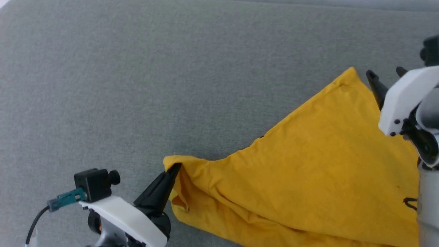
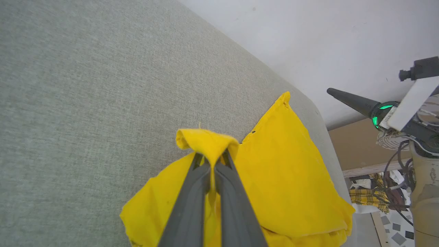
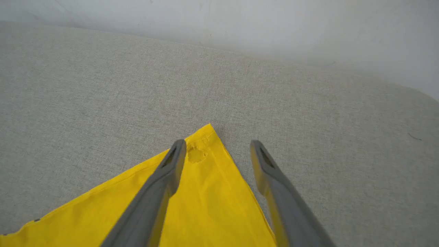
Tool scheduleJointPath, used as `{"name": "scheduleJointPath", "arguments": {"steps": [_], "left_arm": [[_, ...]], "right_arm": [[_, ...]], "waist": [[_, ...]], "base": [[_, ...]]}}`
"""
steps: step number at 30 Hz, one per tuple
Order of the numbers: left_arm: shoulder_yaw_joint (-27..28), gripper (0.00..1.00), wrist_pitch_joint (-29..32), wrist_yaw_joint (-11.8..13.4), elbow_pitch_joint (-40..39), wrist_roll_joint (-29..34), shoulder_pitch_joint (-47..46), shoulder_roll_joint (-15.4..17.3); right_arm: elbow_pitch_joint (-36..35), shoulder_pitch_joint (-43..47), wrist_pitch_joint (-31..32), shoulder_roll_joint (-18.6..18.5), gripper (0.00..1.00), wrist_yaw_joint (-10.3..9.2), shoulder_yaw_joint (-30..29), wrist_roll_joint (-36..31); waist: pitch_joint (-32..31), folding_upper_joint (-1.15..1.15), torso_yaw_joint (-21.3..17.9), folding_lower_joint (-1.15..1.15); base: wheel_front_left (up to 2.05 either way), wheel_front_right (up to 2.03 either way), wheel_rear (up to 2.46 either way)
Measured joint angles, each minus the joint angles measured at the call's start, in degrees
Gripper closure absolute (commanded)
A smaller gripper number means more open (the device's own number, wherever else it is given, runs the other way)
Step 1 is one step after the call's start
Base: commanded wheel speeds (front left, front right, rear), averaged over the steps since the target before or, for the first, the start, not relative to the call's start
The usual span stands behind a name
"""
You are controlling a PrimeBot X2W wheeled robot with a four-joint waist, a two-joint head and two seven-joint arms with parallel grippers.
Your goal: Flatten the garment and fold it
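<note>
The mustard-yellow garment (image 1: 308,171) lies on the grey surface at the lower right, plain yellow side up, creased near its left corner. My left gripper (image 1: 174,169) is shut on that left corner, and in the left wrist view the cloth (image 2: 205,142) bunches over the closed fingertips. Beside the garment's far corner (image 3: 205,137) my right gripper (image 3: 219,151) hangs open, one finger (image 3: 168,171) over the cloth and the other (image 3: 267,171) over the bare surface. In the head view the right gripper (image 1: 386,75) sits just right of that corner.
The grey fabric surface (image 1: 137,85) stretches wide to the left and back. A pale wall (image 2: 308,41) rises behind its rounded edge. Beyond that edge in the left wrist view are cables and a plaid cloth (image 2: 367,197) on a tiled floor.
</note>
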Motion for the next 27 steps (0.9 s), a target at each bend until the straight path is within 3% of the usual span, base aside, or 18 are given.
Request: {"name": "scheduleJointPath", "arguments": {"steps": [5,12,13,14,15,20,27], "left_arm": [[-0.89,1.00,0.00,-0.84,1.11,0.00,-1.79,-0.64],[-1.05,1.00,-0.54,-1.58,2.31,-0.21,-2.59,-0.78],[-1.03,1.00,-0.65,-1.58,2.42,-0.34,-2.69,-0.78],[-0.98,1.00,-0.68,-1.58,2.49,-0.44,-2.87,-0.78],[-0.87,1.00,-0.73,-1.58,2.59,-0.45,-3.10,-0.78],[-0.05,1.00,-1.41,-1.57,3.01,-0.66,-3.23,-0.78],[1.27,1.00,-1.93,-0.80,3.10,0.21,-4.32,-0.29]], "right_arm": [[9.31,-3.23,0.82,-1.86,0.00,0.00,0.08,-1.14],[15.81,-5.65,0.34,-4.31,0.03,0.00,0.63,-0.69],[16.26,-6.34,0.43,-4.53,0.53,0.00,0.44,-0.54],[16.53,-6.93,0.71,-4.71,0.95,0.00,0.54,-0.54],[16.60,-7.39,0.90,-4.88,1.00,0.00,0.69,-0.54],[16.75,-8.04,-0.98,-4.53,1.00,0.00,1.34,-0.45],[14.72,-6.81,-8.76,-2.18,1.00,0.00,1.58,2.46]], "waist": [[2.57,0.00,2.52,0.00],[5.67,0.00,5.39,-0.02],[6.00,0.00,5.70,-0.02],[6.32,0.00,5.95,-0.02],[6.59,0.00,6.14,-0.02],[6.59,0.00,5.88,-0.02],[3.38,0.00,4.05,-0.01]], "base": [[0.00,0.00,0.00],[0.00,0.00,0.00],[0.00,0.00,0.00],[0.00,0.00,0.00],[0.00,0.00,0.00],[0.00,0.00,0.00],[0.00,0.00,0.00]]}}
